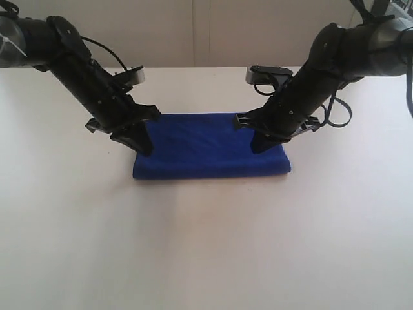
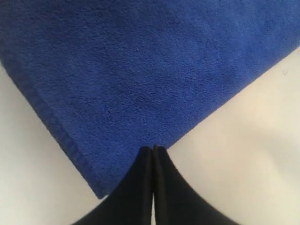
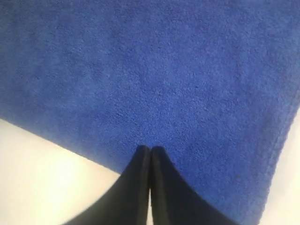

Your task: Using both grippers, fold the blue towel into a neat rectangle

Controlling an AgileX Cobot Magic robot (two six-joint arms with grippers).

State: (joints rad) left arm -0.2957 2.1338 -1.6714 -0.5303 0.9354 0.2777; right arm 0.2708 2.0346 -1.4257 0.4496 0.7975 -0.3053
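The blue towel (image 1: 210, 147) lies flat on the white table as a folded rectangle, long side running left to right. My left gripper (image 1: 146, 149) points down at the towel's left end, almost shut. In the left wrist view its tips (image 2: 153, 149) are right at the edge of the towel (image 2: 140, 70), close to a stitched corner. At the right end my right gripper (image 1: 259, 148) is shut and empty. The right wrist view has its tips (image 3: 150, 149) over the towel (image 3: 164, 70), just inside one edge.
The white table (image 1: 206, 245) stretches wide all round the towel. A pale wall runs along the back. Both black arms slant down from the upper corners toward the towel's ends.
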